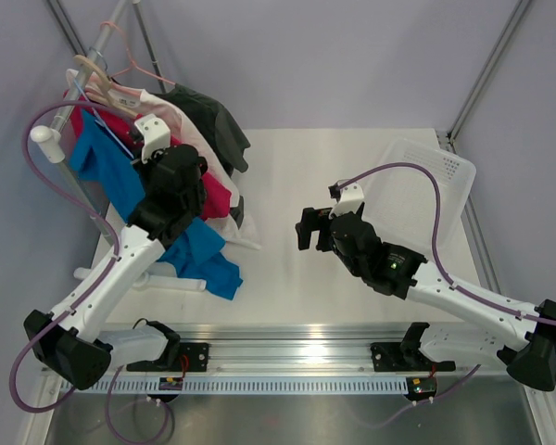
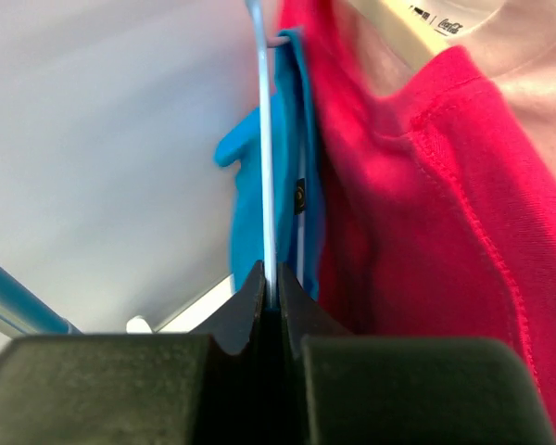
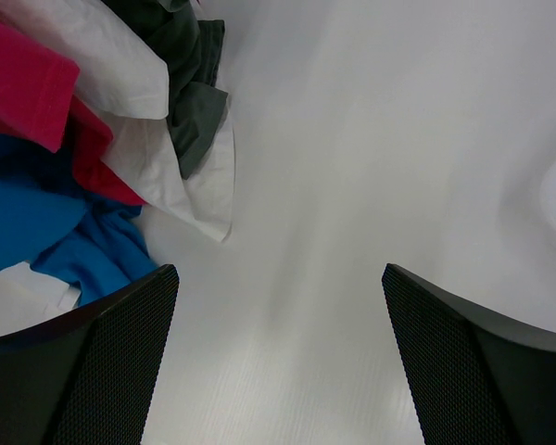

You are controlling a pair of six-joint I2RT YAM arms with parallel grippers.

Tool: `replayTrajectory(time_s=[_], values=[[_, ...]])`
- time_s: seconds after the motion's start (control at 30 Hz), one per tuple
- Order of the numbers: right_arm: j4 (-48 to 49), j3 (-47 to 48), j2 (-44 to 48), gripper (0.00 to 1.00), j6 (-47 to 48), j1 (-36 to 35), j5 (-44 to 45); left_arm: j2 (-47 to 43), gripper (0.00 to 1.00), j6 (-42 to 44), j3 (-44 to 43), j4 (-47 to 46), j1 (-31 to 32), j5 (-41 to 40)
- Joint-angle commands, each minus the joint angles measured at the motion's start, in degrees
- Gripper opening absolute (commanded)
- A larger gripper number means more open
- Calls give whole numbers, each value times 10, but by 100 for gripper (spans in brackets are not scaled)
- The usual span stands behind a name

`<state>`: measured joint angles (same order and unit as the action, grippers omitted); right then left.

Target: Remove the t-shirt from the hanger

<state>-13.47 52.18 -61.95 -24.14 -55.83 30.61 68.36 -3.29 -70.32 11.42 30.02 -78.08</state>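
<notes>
Blue cloth on a thin wire frame, held at the far-left rail with the free jaws waiting to its right

Pale-blue wire of the hanger (image 2: pixel 267 185) is seen clamped between the closed fingers of the left gripper (image 2: pixel 271 278), the wire running straight away from the pads. The t-shirt (image 1: pixel 100 165) is draped on it, soft and creased. Its long axis falls from the far-left rail (image 1: pixel 102 42) down and nearward, and its hem is crumpled on the table (image 1: pixel 352 167). It is pressed against a magenta shirt (image 2: pixel 426 185) with raised seam stitching. The right gripper (image 3: pixel 278 273) is held wide apart with nothing between its mesh-textured pads, above bare table. The blue hem lies to its left, so this free arm is judged better placed to draw the cloth down and rightward off the wire
</notes>
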Motion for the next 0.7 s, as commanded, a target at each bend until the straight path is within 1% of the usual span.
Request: replayTrajectory(time_s=[0.0,0.2,0.3,0.4,0.67], values=[[-8,26,4,99,8,-4,14,3,0,-4,-20,-18,1,-12],[-5,25,3,100,8,-4,14,-5,0,27,-57,-14,1,-24],[-5,26,-2,100,9,-4,16,-17,0,29,-75,-13,2,-25],[-5,27,-4,99,10,-4,16,-32,0,56,-84,-14,4,-27],[-9,29,-9,99,10,-3,21,-67,0,79,-75,-1,19,-36]])
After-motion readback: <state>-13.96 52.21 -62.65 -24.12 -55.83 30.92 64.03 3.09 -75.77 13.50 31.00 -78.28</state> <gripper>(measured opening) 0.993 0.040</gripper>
